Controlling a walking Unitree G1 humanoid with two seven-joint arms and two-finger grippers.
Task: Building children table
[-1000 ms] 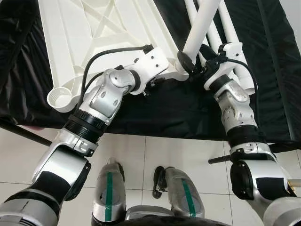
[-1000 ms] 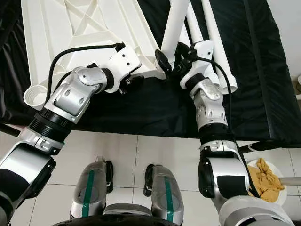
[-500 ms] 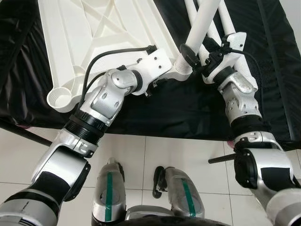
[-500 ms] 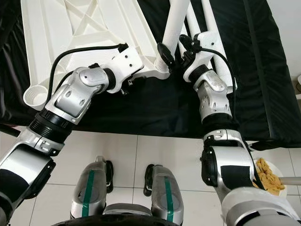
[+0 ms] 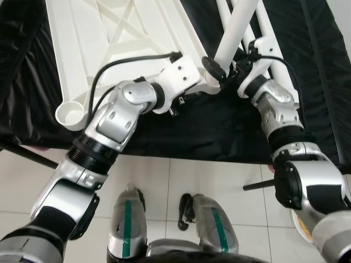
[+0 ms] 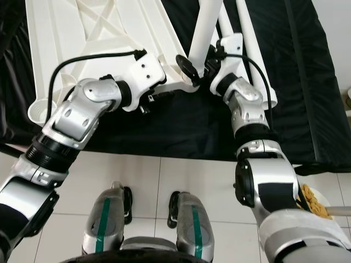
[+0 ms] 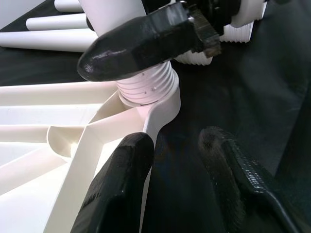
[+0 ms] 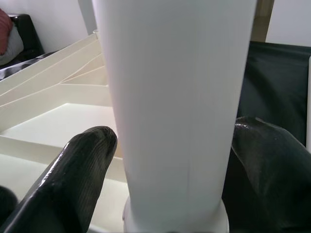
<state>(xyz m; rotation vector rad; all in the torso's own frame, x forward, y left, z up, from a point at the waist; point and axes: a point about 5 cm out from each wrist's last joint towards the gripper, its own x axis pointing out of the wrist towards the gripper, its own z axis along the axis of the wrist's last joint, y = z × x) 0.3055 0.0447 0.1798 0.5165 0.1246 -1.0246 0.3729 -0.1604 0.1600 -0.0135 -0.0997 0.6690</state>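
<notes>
Fingers of the right gripper (image 8: 165,160) clasp the white leg (image 8: 175,97) between them. Left gripper (image 7: 180,165) fingers spread wide astride the tabletop's rim, short of the corner socket (image 7: 148,90).

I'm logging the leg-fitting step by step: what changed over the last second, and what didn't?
The right gripper, clasped on the white leg, turned about it at the corner socket, its wrist first swinging out, then back in; the leg stands slightly steeper. The left gripper stayed open at the upside-down tabletop. The spare legs stayed lying on the black cloth.
</notes>
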